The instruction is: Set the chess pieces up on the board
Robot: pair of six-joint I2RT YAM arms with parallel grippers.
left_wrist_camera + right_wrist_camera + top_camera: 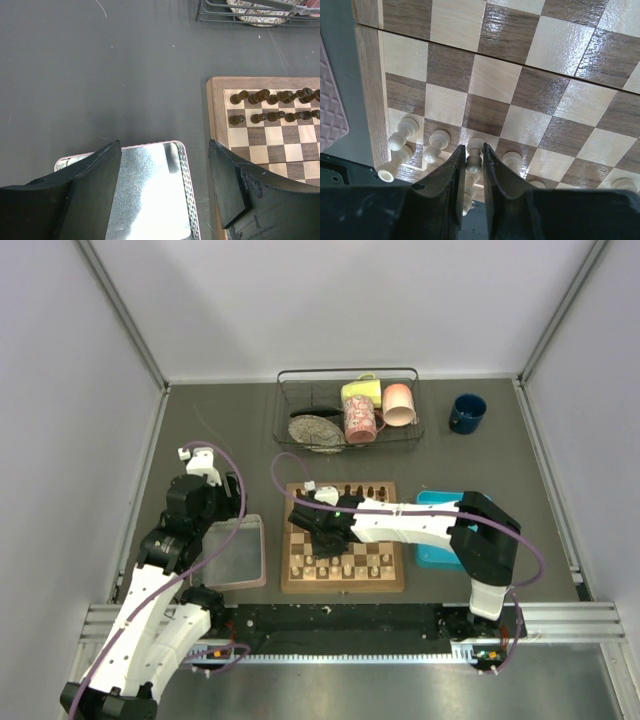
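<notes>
The board (344,583) lies near the table's front edge. Dark chess pieces (352,490) fill its two far rows (272,97), and pale pieces (345,565) stand in its near rows. My right gripper (318,530) hangs low over the near left part of the board (450,65). Its jaws (474,146) are nearly closed on a pale pawn (473,162) that stands upright on its square. More pale pawns (402,137) stand to the left of it. My left gripper (165,142) is open and holds nothing, above the clear pinkish tray (150,190).
A wire rack (347,410) with mugs and a plate stands at the back. A dark blue mug (467,412) is to its right. A blue tray (436,555) lies right of the board, partly under my right arm. The pinkish tray (235,550) lies left of the board.
</notes>
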